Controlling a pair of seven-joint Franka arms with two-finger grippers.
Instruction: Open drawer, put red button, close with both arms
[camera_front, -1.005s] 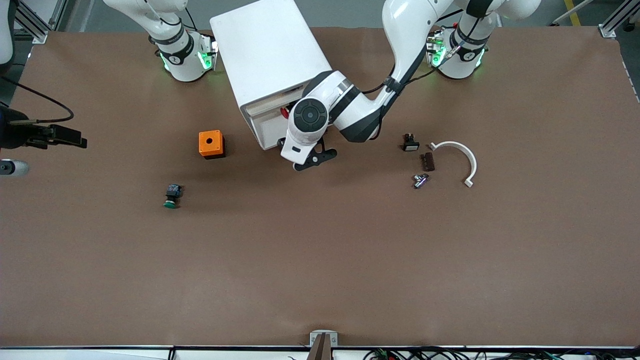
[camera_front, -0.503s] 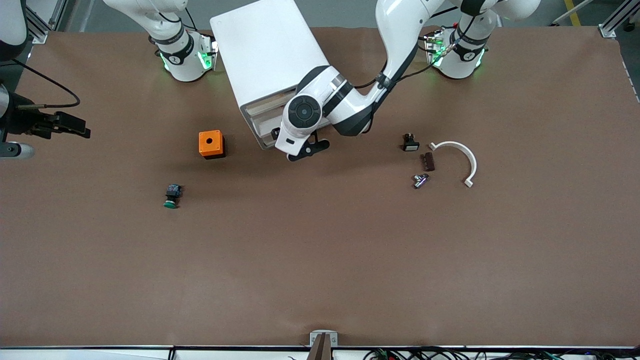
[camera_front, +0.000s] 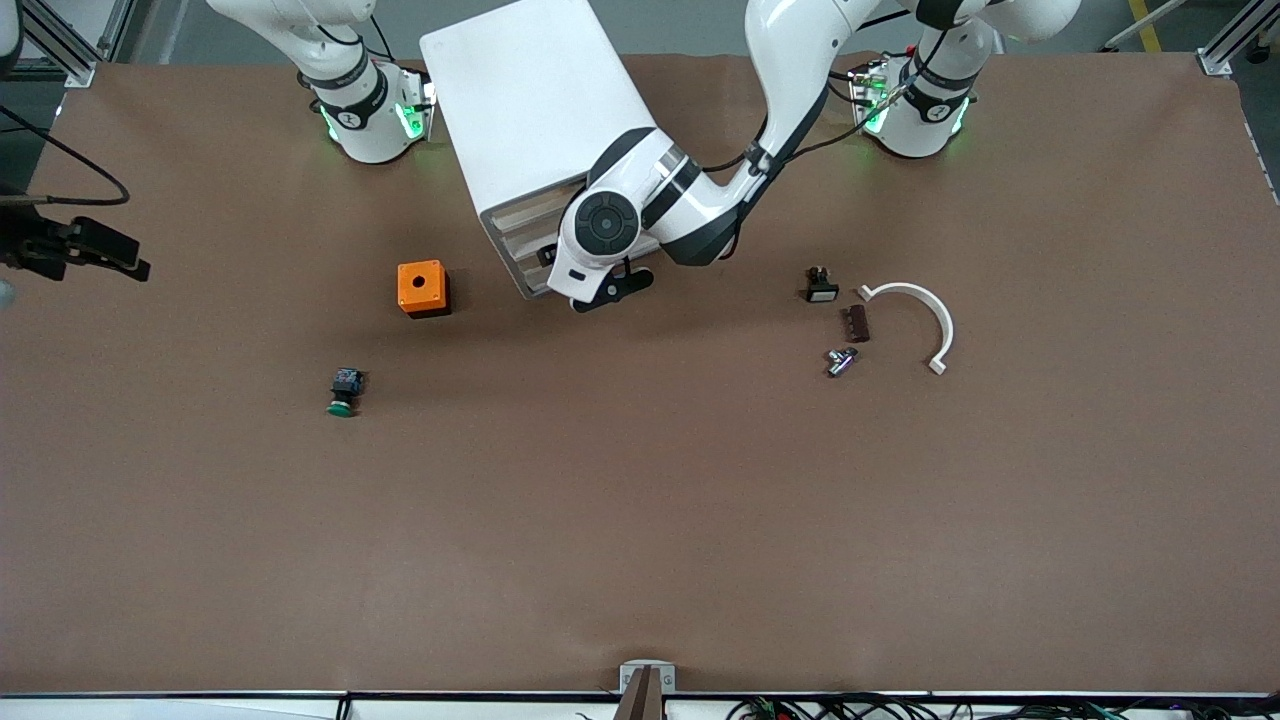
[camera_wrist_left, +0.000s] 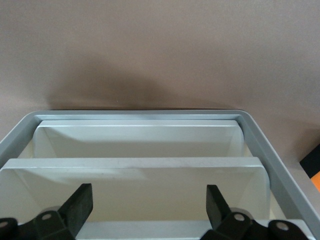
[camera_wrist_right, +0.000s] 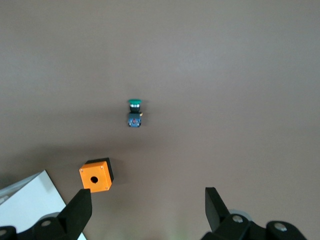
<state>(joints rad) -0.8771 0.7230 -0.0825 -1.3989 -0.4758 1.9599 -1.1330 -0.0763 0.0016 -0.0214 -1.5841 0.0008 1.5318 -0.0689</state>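
White drawer (camera_wrist_left: 135, 175) fronts stacked, edges rounded.

Both arms are glossy white with rounded shells and black bands at the joints; the left arm (camera_front: 800, 60), at the upper right of the front view, carries a round black cap with a ringed centre on its wrist, and a thin black cable runs along it. Each base glows green at the sides and bears a small dark marking. The right arm (camera_front: 330, 50), at the upper left, also trails a black cable.
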